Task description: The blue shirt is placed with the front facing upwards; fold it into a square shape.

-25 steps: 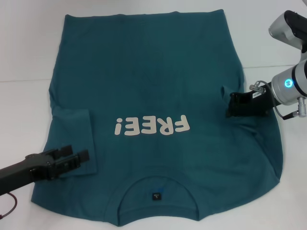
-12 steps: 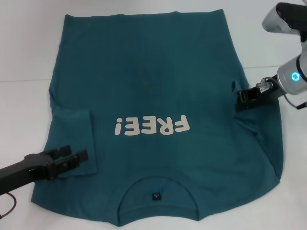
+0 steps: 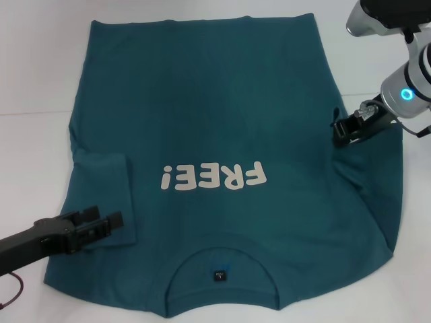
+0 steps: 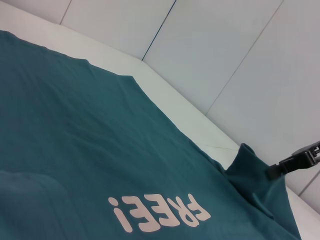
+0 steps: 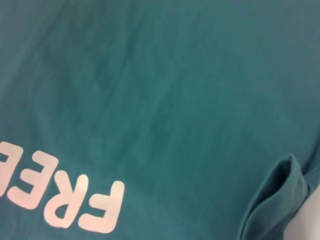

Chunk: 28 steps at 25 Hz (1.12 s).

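Note:
The blue shirt (image 3: 215, 101) lies spread on the white table, collar and dark tag (image 3: 219, 274) toward me, with white "FREE!" lettering (image 3: 212, 177) upside down. Its left sleeve (image 3: 101, 195) is folded in onto the body. My left gripper (image 3: 104, 219) hovers open over that folded sleeve, holding nothing. My right gripper (image 3: 339, 128) is shut on the right sleeve's edge and holds a pinch of cloth raised off the table. The left wrist view shows the shirt (image 4: 75, 140) and the right gripper (image 4: 274, 170) with the lifted cloth. The right wrist view shows the lettering (image 5: 65, 195) and the sleeve fold (image 5: 277, 195).
The white table (image 3: 34, 81) shows bare to the left and right of the shirt. A pale wall (image 4: 225, 60) rises behind the table's far edge. A thin red cable (image 3: 13, 296) hangs under my left arm at the near left.
My right gripper has moved right and away from me with the sleeve edge, drawing the cloth outward. The left gripper has stayed in place.

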Motion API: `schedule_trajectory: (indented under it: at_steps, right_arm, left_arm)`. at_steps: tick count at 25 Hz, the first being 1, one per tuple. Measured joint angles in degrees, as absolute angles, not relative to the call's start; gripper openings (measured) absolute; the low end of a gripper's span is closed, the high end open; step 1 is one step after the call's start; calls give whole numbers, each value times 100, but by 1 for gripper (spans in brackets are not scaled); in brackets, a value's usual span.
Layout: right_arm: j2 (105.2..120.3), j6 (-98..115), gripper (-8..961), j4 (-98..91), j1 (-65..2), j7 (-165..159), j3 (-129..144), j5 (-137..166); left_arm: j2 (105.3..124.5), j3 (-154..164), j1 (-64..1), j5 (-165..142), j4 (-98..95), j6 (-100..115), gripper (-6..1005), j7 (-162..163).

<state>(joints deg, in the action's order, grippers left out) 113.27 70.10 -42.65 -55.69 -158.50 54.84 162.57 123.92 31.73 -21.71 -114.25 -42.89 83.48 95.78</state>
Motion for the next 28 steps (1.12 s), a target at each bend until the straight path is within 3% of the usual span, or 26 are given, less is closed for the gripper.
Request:
schedule_trajectory:
  at_steps: [14, 28]
  right_arm:
    - [11472, 6998, 37, -4220, -5925, -16632, 5625, 16790]
    - [11479, 7053, 55, -4171, -6003, -16945, 5625, 16793]
  left_arm:
    - [12392, 3173, -2180, -11426, -4289, 8321, 751, 9580]
    - [12392, 3173, -2180, -11426, -4289, 8270, 750, 9580]
